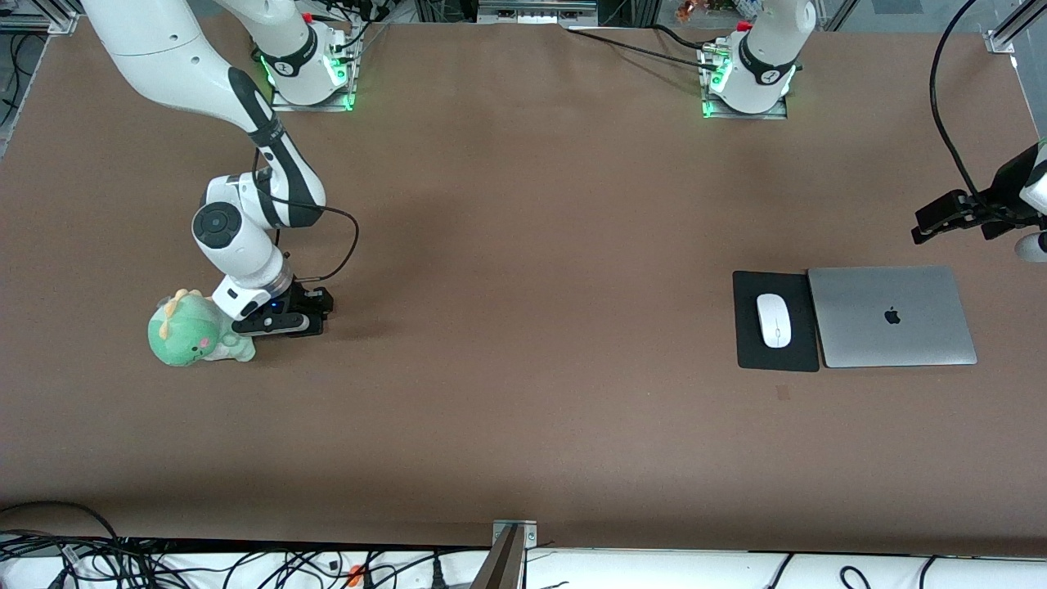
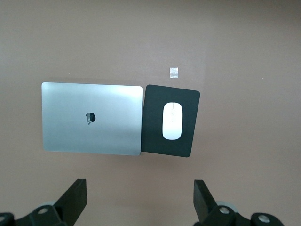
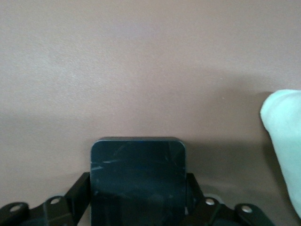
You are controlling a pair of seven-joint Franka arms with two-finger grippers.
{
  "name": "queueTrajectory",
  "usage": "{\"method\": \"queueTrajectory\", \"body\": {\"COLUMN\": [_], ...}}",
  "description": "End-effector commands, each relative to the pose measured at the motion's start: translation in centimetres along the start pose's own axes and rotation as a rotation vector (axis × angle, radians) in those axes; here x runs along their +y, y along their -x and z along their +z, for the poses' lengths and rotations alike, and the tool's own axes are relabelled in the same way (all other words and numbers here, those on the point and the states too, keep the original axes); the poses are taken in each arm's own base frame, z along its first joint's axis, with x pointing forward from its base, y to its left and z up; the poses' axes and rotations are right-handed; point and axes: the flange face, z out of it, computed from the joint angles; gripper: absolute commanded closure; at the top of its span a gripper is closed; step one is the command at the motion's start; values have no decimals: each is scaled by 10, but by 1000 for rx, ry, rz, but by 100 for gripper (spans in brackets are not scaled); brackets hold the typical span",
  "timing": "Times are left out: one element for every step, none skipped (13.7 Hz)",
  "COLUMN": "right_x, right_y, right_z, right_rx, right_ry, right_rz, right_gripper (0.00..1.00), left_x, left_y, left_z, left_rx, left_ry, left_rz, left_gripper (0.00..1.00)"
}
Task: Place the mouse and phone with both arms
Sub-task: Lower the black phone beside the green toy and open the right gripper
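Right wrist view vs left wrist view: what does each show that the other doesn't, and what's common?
Only the right wrist view shows the phone, flanked by the right gripper's fingers, plus an edge of the green plush toy.

Only the left wrist view shows the mouse lying on the black mouse pad, the closed silver laptop touching the pad's edge, a small tape scrap, and the left gripper open above them.

Both show the brown table.
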Motion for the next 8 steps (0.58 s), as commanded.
{"method": "queueTrajectory", "body": {"right_x": [-15, -19, -24, -25, -30, -32, -31, -31], "right_y": [-11, -15, -19, -26, -34, -41, -48, -53], "right_z": [-12, -17, -23, -34, -45, -58, -74, -90], "right_rx": [34, 44, 44, 35, 11, -14, -29, -46], "right_ry": [-33, -42, -59, -74, -91, -101, -114, -133], "right_rz": [-13, -7, 10, 37, 53, 63, 78, 97], "right_gripper": [0, 0, 0, 0, 0, 0, 0, 0], "left_x": [4, 14, 21, 31, 34, 35, 36, 36], "left_y": [8, 10, 13, 15, 16, 18, 20, 20], "left_z": [-11, -11, -10, -10, -11, -12, -15, -18], "left_rx": [-10, -19, -39, -47, -47, -58, -53, -49], "left_ry": [13, 5, -4, -16, -17, -19, -20, -20], "left_rz": [17, 37, 53, 67, 64, 62, 64, 65], "left_gripper": [0, 0, 0, 0, 0, 0, 0, 0]}}
